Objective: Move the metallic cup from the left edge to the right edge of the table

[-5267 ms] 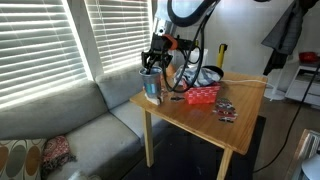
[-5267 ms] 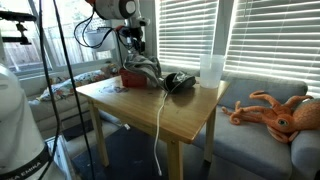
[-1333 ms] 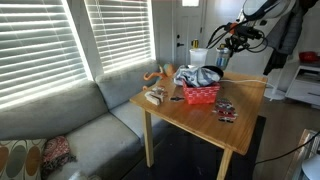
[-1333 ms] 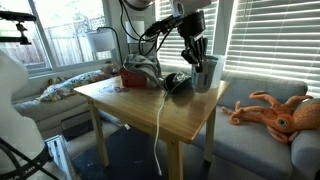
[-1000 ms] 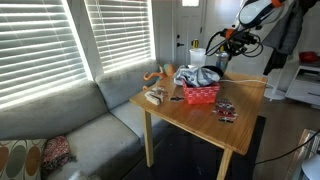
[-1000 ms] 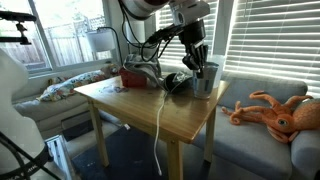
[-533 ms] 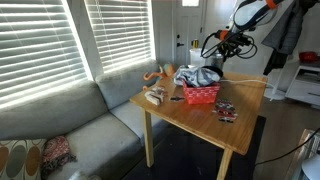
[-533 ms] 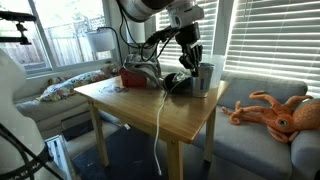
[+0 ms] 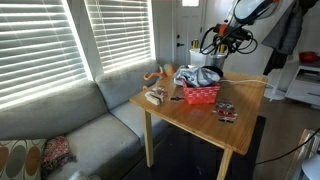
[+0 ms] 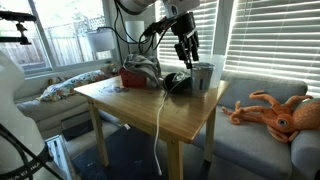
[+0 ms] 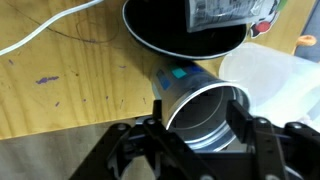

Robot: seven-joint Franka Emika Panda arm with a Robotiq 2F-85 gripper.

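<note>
Gripper (image 11: 197, 138) was open: fingers (image 11: 150, 140) spread wide on either side of the cup (image 11: 205, 112), w/ no contact visible in wrist view. In an exterior view the gripper (image 10: 186, 50) hung pointing down just above the cup (image 10: 201, 77), apart from it. In an exterior view the gripper (image 9: 222, 42) sat over the table's far corner; the cup was visible just below it there.

Cup stood upright on the table (image 11: 60, 95), mouth up, near the corner by the couch (image 10: 260, 140). White cup (image 11: 278, 88) was just beside it; touching or not, couldn't tell. Black bowl (image 11: 185, 30) lay near, on the other side of the cup from the gripper in wrist view, w/ something printed resting in it. White cable (image 11: 45, 35) ran across the wood beside the bowl & over the front edge in an exterior view (image 10: 160, 115).

Further off: red basket (image 9: 203, 95) mid-table, orange octopus toy (image 10: 275, 112) on the couch, blinds (image 10: 260, 35) behind.
</note>
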